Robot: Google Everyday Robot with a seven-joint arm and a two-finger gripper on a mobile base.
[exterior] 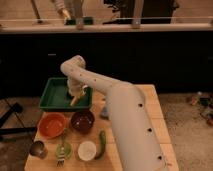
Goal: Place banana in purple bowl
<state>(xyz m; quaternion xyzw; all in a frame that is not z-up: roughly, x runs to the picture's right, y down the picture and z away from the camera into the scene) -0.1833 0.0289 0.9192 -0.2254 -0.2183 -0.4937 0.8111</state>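
The gripper [76,95] is hanging low over the front right part of the green tray [52,98], and the banana [75,101] is showing as a pale yellow stub right at its tip, tilted. From where I am standing I cannot tell whether the gripper is actually clamping the banana or only touching it, or whether the banana is lifted or lying on the tray floor.

The purple bowl [82,121] is sitting just in front of the tray, very near, with the orange bowl [51,125] close beside it on one side.

What I am worrying about: if the hold is loose or off-centre, the banana (small and curved, probably slippery) may be slipping out on the way up and dropping back into the tray. The front wall of the tray is lying between banana and bowl, so too low a path could be knocking the banana free against it. An early or sideways release could be sending it into the orange bowl or onto the table [156,100] instead.
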